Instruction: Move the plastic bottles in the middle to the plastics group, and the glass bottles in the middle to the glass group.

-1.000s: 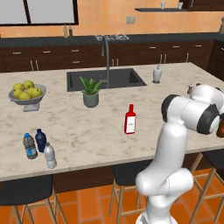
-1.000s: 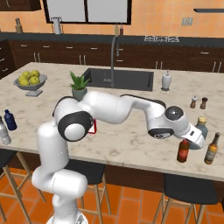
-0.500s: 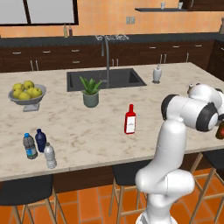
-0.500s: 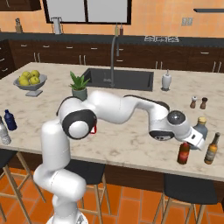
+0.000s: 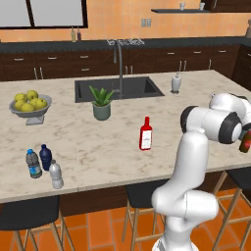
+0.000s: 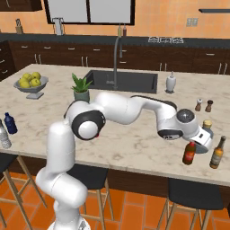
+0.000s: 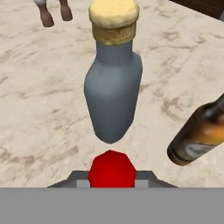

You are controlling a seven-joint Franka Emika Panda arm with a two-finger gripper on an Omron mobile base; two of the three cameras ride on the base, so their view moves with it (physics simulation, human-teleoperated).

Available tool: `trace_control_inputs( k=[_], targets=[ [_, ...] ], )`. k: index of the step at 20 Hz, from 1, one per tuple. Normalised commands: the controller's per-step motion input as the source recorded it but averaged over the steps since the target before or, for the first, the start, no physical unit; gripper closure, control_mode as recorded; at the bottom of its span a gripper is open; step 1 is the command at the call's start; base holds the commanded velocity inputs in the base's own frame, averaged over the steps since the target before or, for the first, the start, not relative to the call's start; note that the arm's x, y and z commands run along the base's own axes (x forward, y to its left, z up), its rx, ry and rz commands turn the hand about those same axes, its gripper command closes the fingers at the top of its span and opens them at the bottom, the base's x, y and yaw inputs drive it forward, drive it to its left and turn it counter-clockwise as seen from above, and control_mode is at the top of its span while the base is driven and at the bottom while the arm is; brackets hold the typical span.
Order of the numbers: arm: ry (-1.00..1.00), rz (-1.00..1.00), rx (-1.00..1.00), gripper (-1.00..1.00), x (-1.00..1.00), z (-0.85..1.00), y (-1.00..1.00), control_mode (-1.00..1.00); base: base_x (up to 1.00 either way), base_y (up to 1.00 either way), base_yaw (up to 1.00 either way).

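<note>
My gripper (image 7: 111, 179) is shut on the red cap of the slim dark brown bottle (image 6: 189, 153), which stands upright near the counter's right front edge. The same bottle (image 5: 244, 140) peeks out past the arm in the left base view. Just beyond it stands the grey-blue glass bottle (image 7: 113, 92) with a pale cork top, whose top (image 6: 207, 124) shows behind my gripper (image 6: 201, 140). The red bottle with a white label (image 5: 145, 134) stands mid-counter. At the left front, the small clear greyish bottle (image 5: 56, 174) stands by the blue-labelled bottle (image 5: 33, 163) and the navy bottle (image 5: 45, 157).
An amber bottle (image 6: 217, 152) stands just right of the held one, close to the counter edge. Salt and pepper shakers (image 6: 203, 105) are behind. A soap dispenser (image 6: 170, 83), sink (image 5: 117, 88), potted plant (image 5: 101, 104) and fruit bowl (image 5: 29, 105) sit farther back.
The arm's elbow has shifted a little. The hand and the brown bottle have hardly moved.
</note>
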Motion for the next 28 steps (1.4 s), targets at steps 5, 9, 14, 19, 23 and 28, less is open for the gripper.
trace_control_inputs(
  k=[5,9,14,19,23,28],
  targets=[
    [-0.03,0.00,0.00,1.00,0.00,-0.33,0.00,-1.00,0.00,0.00,0.00],
    [-0.01,0.00,0.00,1.00,-0.01,-0.15,0.00,-1.00,0.00,0.00,0.00],
    [0.00,0.00,0.00,-1.00,0.00,0.00,0.00,-1.00,0.00,0.00,0.00],
    [0.00,0.00,0.00,-1.00,-0.04,0.00,0.00,-1.00,0.00,0.00,0.00],
    [0.00,-0.01,0.00,-1.00,-0.37,0.04,0.11,-1.00,0.00,0.00,0.00],
    [0.00,-0.05,0.00,-1.00,-0.53,0.30,0.34,-1.00,0.00,0.00,0.00]
  ],
)
